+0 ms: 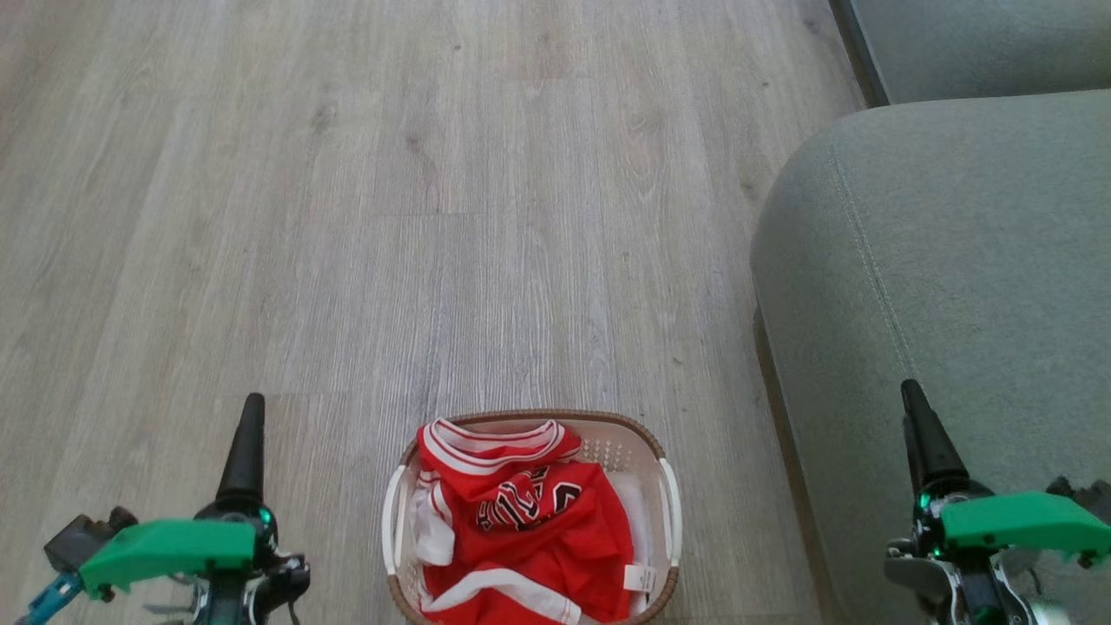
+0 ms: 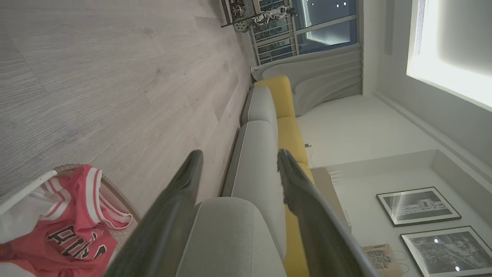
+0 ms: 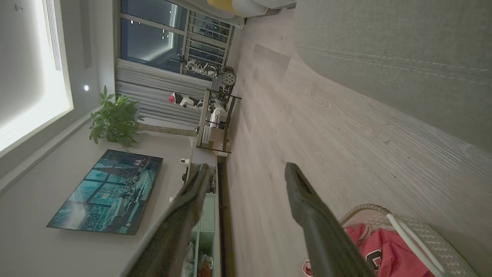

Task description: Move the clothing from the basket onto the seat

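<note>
At the lower left of the head view, the left tool (image 1: pixel 248 434) stands over the wooden floor (image 1: pixel 434 217). Its dark fingers point up the frame, well apart from the basket. In the left wrist view its two fingers (image 2: pixel 180 200) are spread wide and grip nothing. The basket's rim and the red cloth sit in that frame's lower left corner.

At the bottom centre of the head view, the basket (image 1: pixel 538 416) rests on the floor, cut off by the bottom edge. The clothing (image 1: pixel 555 529) lies crumpled inside it. It is red fabric with white striped trim, with black white-outlined lettering facing up near the middle and a small white tag toward the lower right.

Further right, the grey-green seat (image 1: pixel 946 260) takes up the right side of the frame, with a stitched seam running down it. Its rounded corner is near the basket but not touching it.

At the lower right, the right tool (image 1: pixel 920 425) shows in front of the seat, fingers pointing up the frame. In the right wrist view its fingers (image 3: pixel 307 204) are likewise spread and empty. The basket with the clothing is at that frame's lower right, and the seat is at its upper right.
</note>
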Tool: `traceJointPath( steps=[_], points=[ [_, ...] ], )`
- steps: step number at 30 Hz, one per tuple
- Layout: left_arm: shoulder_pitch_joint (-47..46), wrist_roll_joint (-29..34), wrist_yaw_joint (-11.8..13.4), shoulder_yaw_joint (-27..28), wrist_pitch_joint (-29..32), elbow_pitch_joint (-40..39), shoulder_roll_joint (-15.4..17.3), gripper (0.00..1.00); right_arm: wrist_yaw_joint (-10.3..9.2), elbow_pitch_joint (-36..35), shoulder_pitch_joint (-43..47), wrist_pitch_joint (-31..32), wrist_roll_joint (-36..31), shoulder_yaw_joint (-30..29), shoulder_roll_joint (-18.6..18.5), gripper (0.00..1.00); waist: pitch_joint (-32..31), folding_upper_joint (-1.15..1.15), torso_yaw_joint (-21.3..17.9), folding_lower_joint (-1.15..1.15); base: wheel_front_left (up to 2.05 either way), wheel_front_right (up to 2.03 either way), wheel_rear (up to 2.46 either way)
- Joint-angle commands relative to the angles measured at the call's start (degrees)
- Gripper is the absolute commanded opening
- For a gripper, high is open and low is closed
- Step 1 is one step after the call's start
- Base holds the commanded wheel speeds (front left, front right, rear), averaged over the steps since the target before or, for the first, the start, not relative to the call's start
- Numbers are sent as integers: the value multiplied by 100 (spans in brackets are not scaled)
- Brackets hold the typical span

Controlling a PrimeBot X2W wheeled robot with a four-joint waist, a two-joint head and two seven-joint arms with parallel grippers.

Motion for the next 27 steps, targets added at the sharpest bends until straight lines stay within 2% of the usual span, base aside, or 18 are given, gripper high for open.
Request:
traceJointPath(
  steps=[1, 20, 27],
  points=[
    [-271, 231, -13, 31, -72, -245, 84, 100, 0, -274, -249, -69, -214, 79, -126, 100, 1, 0, 2, 0, 0, 0, 0],
    [-275, 2394, 9, -174, -408, -468, 164, 100, 0, -563, -194, -407, -2299, 224, -167, 100, -12, 0, 15, 0, 0, 0, 0],
    [-289, 2837, 13, -202, -508, -540, 160, 100, 0, -636, -189, -508, -2739, 232, -150, 100, -3, 0, 13, 0, 0, 0, 0]
  ],
)
